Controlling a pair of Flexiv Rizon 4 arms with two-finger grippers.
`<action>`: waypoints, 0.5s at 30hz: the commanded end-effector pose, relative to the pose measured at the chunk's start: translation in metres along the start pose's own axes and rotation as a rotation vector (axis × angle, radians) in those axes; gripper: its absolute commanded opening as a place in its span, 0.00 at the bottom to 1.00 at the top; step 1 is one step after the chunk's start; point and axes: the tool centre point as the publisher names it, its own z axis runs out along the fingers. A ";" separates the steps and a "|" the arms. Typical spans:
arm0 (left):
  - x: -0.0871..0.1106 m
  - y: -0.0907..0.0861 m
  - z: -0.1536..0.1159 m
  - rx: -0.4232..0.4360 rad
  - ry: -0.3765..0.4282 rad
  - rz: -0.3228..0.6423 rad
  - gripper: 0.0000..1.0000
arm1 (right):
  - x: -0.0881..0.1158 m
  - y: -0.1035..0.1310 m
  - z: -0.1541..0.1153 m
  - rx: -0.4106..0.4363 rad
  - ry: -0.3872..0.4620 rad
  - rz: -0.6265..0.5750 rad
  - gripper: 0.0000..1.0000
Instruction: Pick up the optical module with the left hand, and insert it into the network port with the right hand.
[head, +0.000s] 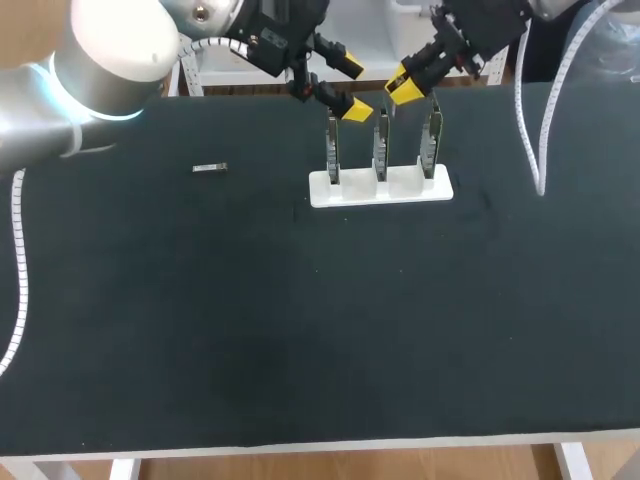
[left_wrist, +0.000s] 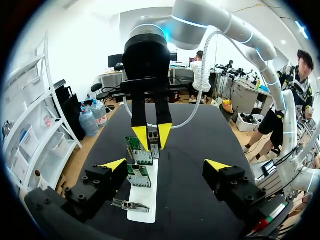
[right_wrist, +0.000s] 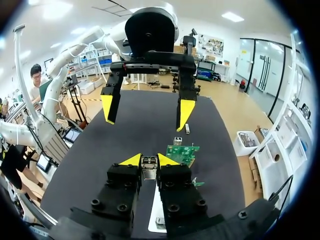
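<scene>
At the table's 12 o'clock edge: both grippers hang over a white rack (head: 380, 187) that holds three upright boards (head: 381, 150) on the black table (head: 300, 330).
Right gripper (right_wrist: 149, 160): clenched on the optical module (right_wrist: 149, 165), a small metal block pinched between its yellow tips just above the boards.
Left gripper (left_wrist: 166, 165): released, with its fingers spread wide and nothing between them, at 9 o'clock of the right one.
Step in hand: going by which gripper holds the part, the pick-up and hand-over look done, and only the insertion is left.
Next move: the right arm would need to line the module's nose up with a port on one board and push straight in. The left arm looks best held clear.
Loose part (head: 210, 168): a small grey piece lies alone at the table's 10 o'clock, well apart from the rack. It is possibly a second module but too small to tell.
Hard to see: no view shows the port's mouth plainly, and I cannot tell which board is meant. The fingers hide the sides of the module.
</scene>
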 end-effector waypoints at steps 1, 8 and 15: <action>0.000 -0.001 0.000 -0.004 0.003 -0.002 1.00 | 0.002 -0.004 0.001 -0.011 -0.003 0.004 0.00; 0.000 -0.001 0.000 -0.004 0.003 -0.002 1.00 | 0.006 -0.003 0.002 -0.015 -0.002 0.014 0.00; 0.000 -0.001 0.000 -0.004 0.003 -0.002 1.00 | -0.002 -0.007 0.001 -0.014 -0.006 -0.006 0.00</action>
